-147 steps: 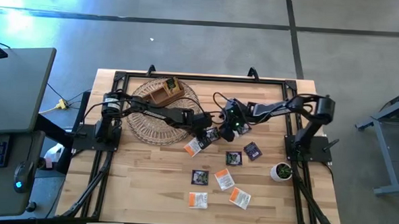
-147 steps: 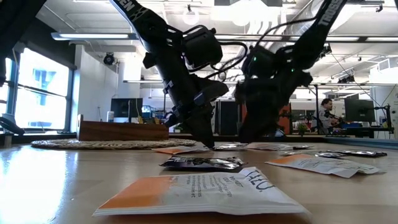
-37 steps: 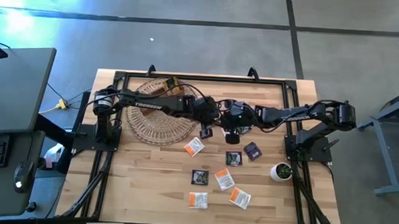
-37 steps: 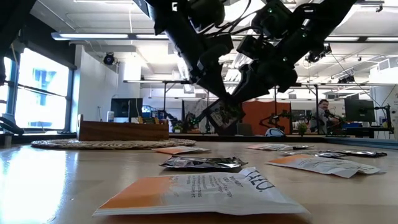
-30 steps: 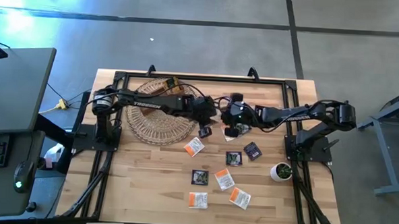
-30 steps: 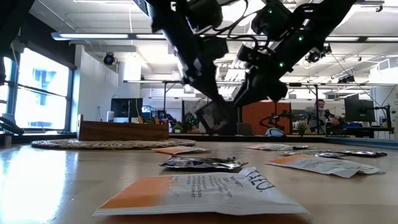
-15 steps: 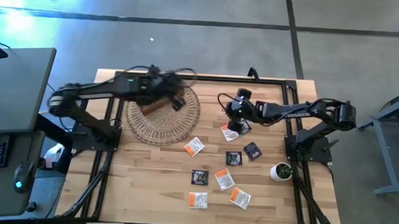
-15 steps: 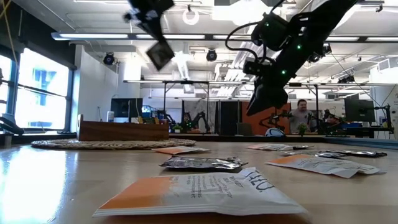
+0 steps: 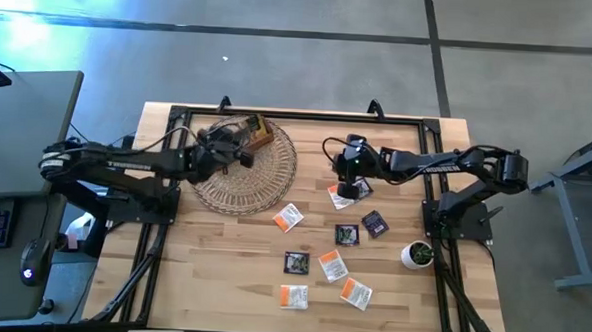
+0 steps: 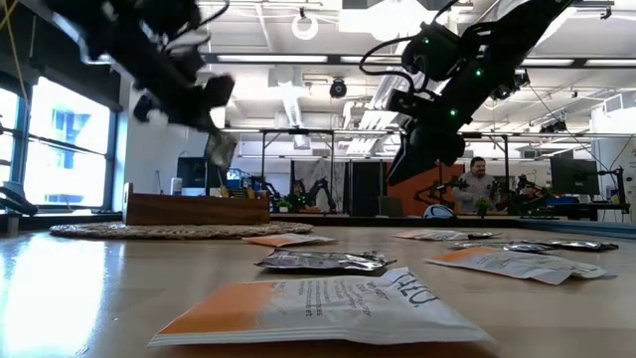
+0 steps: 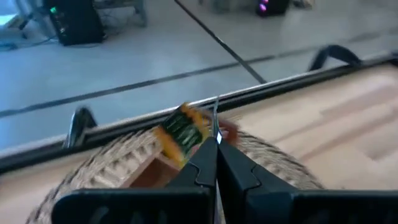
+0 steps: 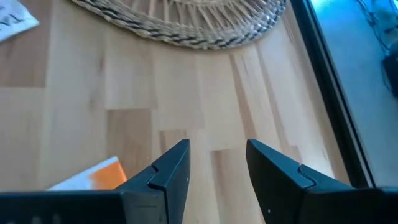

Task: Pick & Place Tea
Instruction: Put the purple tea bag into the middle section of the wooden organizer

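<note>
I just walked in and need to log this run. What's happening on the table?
The left hand, shut on a dark tea sachet, is over the woven mat beside the wooden box. The right hand hangs open above a white-and-orange sachet near the table's middle. Several more sachets lie loose on the wood, with a small potted plant at the right edge.

**Left arm raised and clamped, right arm spread**

The left gripper [image 9: 244, 156] hangs above the table, fingers pinched tight (a thin sachet edge between them). The right gripper [image 9: 344, 187] points downward, fingers [image 12: 171, 163] parted.
</note>
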You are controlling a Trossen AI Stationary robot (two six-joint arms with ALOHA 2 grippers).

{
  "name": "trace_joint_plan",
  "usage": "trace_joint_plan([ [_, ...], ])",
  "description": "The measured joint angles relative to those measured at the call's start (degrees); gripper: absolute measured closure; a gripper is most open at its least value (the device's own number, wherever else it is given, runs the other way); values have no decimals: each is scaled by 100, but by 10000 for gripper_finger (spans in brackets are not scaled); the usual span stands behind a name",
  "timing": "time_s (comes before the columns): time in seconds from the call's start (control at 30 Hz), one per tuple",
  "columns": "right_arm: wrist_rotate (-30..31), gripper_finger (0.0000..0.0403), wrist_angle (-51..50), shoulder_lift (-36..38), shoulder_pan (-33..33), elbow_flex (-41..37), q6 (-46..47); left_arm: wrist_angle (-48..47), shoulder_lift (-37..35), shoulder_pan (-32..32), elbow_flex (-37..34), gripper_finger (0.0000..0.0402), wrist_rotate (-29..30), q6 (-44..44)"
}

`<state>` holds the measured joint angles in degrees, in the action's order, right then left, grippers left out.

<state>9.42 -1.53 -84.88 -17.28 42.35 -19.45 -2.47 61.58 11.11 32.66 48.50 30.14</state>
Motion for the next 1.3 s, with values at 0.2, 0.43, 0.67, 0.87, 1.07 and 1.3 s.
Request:
trace_joint_plan([
  [0.2,-238,249,255,0,1,-2,-8,1790,5,600,-1251,401,-181,97],
  [0.43,-252,249,299,0,0,-2,-9,1828,8,894,-1562,401,-395,181],
  [0.67,-325,249,309,0,0,-2,-10,1895,160,888,-1562,400,-362,-188],
  [0.87,-804,249,311,0,0,-2,-9,1852,162,888,-1560,365,-280,-323],
  [1.07,-877,249,318,0,2,-4,-10,1809,162,952,-1558,293,-141,-334],
  [1.3,-879,249,318,0,2,-4,-8,1959,162,1026,-1553,228,-279,-332],
])
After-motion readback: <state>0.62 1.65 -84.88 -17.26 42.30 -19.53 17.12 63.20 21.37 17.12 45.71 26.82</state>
